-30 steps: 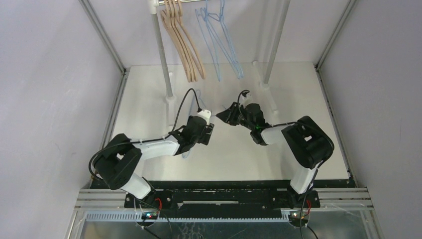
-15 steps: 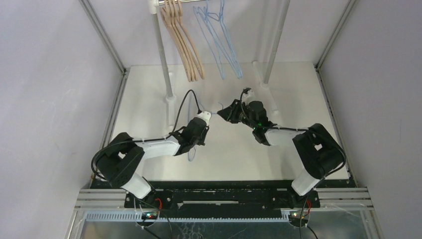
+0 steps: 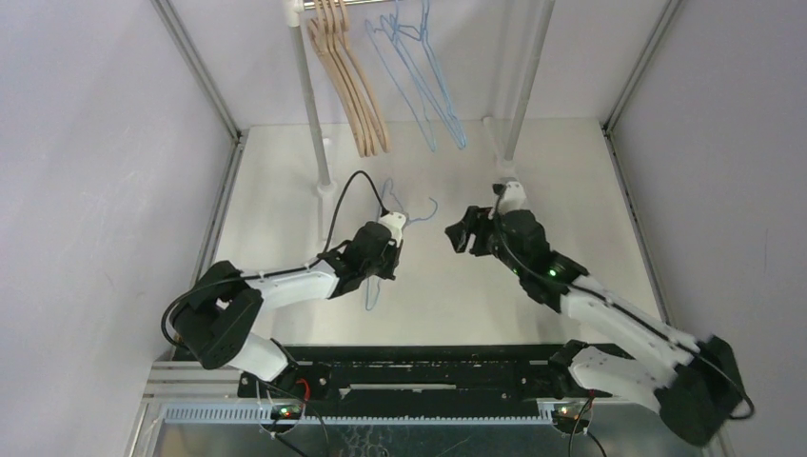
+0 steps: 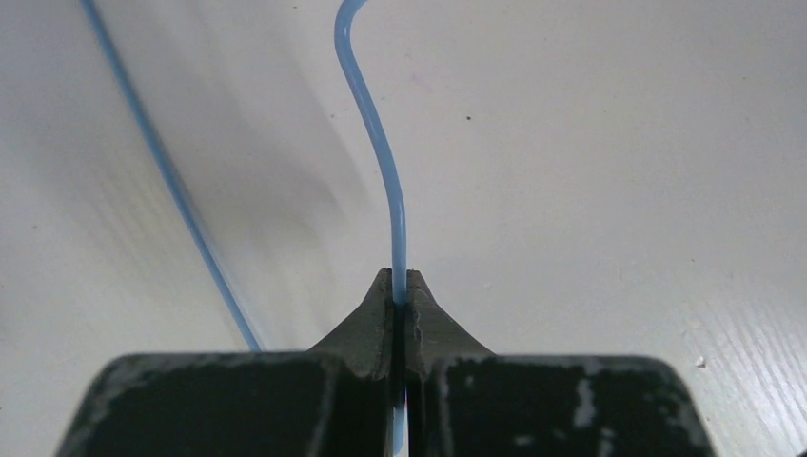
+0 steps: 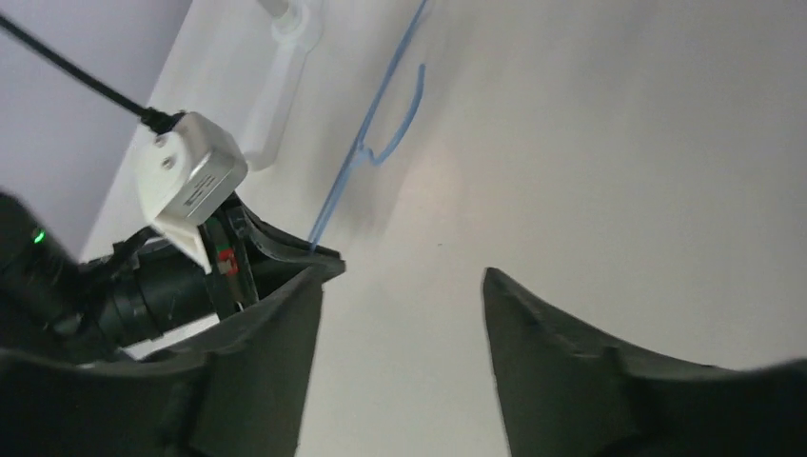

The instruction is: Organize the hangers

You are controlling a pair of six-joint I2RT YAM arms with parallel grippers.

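The left hand [image 4: 401,290] pinches a blue wire hanger [image 4: 379,152] that runs ahead of it; the right hand [image 5: 404,278] is spread wide.

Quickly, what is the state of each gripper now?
Left gripper: closed on a blue wire hanger.
Right gripper: open, holding nothing.

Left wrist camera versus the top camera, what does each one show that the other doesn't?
Only the left wrist view shows up close that the left gripper is pinched shut on the thin wire of the blue wire hanger. Only the top view shows the right gripper, open and empty, plus the wooden hangers and the other blue wire hangers hanging on the rail. Both show the blue wire hanger and the white table.
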